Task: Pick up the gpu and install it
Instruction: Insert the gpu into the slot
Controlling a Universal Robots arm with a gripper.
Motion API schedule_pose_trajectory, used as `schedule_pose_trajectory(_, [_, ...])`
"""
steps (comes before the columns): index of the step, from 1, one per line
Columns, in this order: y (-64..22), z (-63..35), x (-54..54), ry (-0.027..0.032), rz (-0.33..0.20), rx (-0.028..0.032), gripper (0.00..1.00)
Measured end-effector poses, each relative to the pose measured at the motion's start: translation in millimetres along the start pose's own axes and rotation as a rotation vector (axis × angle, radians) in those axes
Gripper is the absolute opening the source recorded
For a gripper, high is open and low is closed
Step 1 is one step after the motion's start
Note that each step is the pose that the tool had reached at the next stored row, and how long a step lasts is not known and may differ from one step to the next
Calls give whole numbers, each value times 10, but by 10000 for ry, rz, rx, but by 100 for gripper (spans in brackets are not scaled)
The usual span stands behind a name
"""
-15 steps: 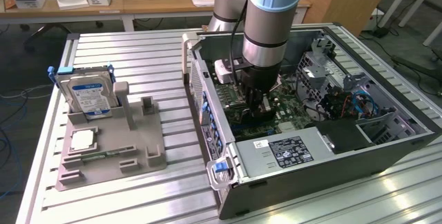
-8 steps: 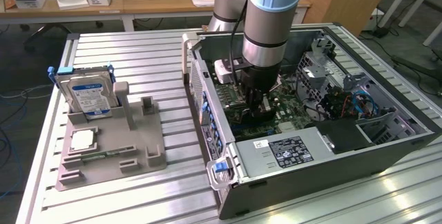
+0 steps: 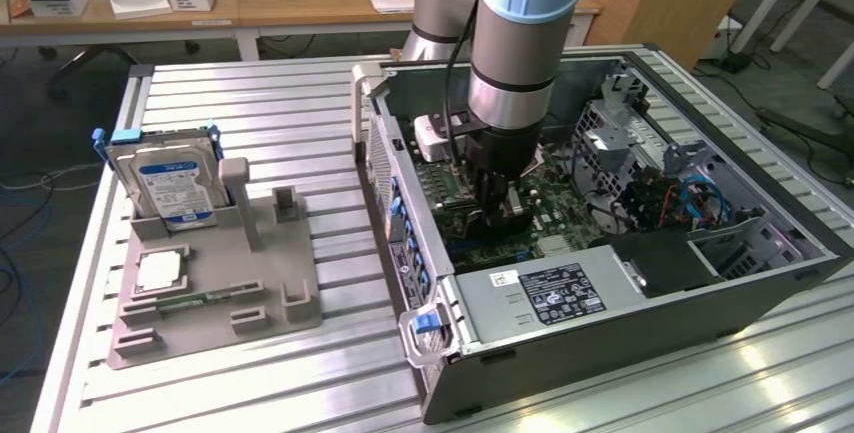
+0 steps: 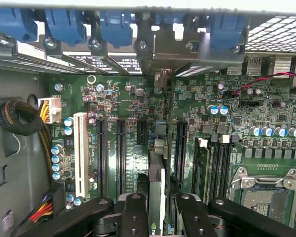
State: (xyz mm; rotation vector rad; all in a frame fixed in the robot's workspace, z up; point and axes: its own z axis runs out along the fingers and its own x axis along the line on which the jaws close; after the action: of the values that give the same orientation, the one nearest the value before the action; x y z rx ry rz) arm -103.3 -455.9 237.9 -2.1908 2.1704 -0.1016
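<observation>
Two fingers [image 4: 160, 217] grip the gpu [image 4: 156, 190] edge-on — expansion slots [image 4: 121, 148] flank it.

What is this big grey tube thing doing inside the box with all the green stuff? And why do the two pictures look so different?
The grey and blue tube is a robot arm. At its end is a gripper, like a hand with two fingers. It is reaching down into an open computer case.

One picture is taken by a camera standing off to the side. The other comes from a camera on the robot's wrist, looking past its black fingers at the green board inside the case.

Between the fingers is a thin card seen edge-on, the gpu. The gripper is holding it over the long black slots on the board.

Beside the case, a grey tray on the table holds a hard drive.
</observation>
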Motion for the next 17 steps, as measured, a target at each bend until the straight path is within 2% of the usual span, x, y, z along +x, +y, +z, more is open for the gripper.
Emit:
schedule_pose_trajectory(12, [0, -2, 0, -1, 1, 0, 26])
schedule_pose_trajectory(14, [-2, -26, -1, -20, 3, 5, 26])
schedule_pose_trajectory(17, [-3, -40, 0, -14, 3, 1, 26])
